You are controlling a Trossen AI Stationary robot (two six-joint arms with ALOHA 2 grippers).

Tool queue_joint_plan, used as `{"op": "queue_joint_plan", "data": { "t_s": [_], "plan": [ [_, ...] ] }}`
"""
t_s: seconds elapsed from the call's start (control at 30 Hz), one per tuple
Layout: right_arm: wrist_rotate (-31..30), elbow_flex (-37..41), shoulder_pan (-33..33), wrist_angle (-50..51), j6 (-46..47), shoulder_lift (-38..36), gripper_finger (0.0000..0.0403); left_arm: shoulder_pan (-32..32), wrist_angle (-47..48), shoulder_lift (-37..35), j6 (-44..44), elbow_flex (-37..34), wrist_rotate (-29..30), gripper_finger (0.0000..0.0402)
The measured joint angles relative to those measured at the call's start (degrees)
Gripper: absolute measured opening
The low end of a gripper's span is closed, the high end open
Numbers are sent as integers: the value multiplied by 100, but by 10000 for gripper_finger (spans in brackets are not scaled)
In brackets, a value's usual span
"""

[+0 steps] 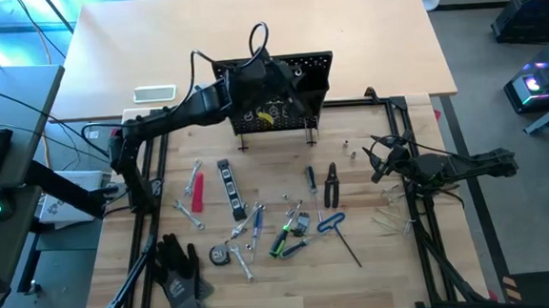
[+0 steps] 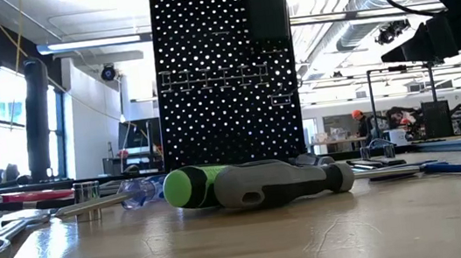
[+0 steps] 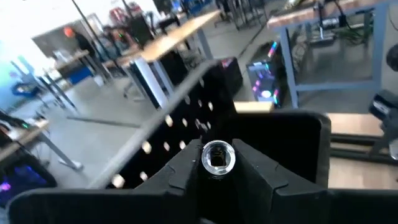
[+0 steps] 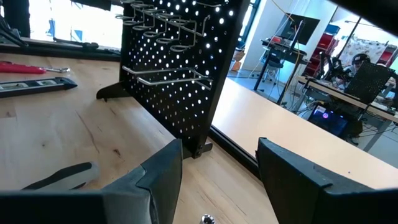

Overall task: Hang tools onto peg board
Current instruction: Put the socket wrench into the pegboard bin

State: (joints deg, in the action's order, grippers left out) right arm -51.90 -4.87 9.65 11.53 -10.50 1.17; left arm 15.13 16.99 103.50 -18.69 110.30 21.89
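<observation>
The black peg board [image 1: 285, 96] stands upright at the table's far middle, and also shows in the low view [image 2: 224, 77] and the right wrist view [image 4: 180, 68]. My left gripper [image 1: 288, 88] is up at the board's top, shut on a small silver socket [image 3: 217, 157]. A black bin's wall [image 3: 292, 143] shows right behind the fingers. The other tools lie flat on the table: a green-handled screwdriver [image 1: 282, 241], black pliers [image 1: 332, 184], a blue-handled hex key [image 1: 334, 222], silver wrenches [image 1: 192, 173] and a black flat tool [image 1: 231, 188]. My right gripper [image 1: 378, 157] waits open at the right. My left gripper pinches the silver socket by its round sides [image 3: 204, 160] between its two fingers. The socket's hollow end faces back toward the wrist camera. The fingers reach about level from the table's left toward the board's top. The socket is lifted clear of the table.
Black work gloves [image 1: 179, 274] lie at the near left. A white flat device [image 1: 154, 93] sits on the far table, left of the board. Small sockets [image 1: 349, 151] lie between the board and my right gripper. Black frame rails [image 1: 422, 221] border the work area.
</observation>
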Motion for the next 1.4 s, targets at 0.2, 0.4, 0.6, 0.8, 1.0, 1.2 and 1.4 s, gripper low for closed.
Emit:
{"op": "queue_joint_plan", "data": {
  "t_s": [0.2,0.4,0.6,0.8,1.0,1.2,1.4],
  "plan": [
    [0,0,0,2,1,0,200,27,82,25,69,0,-91,83],
    [0,0,0,2,1,0,200,19,39,27,49,0,-311,85],
    [0,0,0,2,1,0,200,23,24,27,58,0,-339,91],
    [0,-1,0,2,0,0,200,23,19,27,57,0,-337,116],
    [0,0,-1,2,0,0,200,-133,-18,-51,-330,-7,-204,136],
    [1,-1,-1,2,0,0,200,-635,188,-242,-1036,-4,406,141],
    [0,0,-1,0,0,0,200,-1226,892,-415,-1171,-7,1024,141]
  ]
}}
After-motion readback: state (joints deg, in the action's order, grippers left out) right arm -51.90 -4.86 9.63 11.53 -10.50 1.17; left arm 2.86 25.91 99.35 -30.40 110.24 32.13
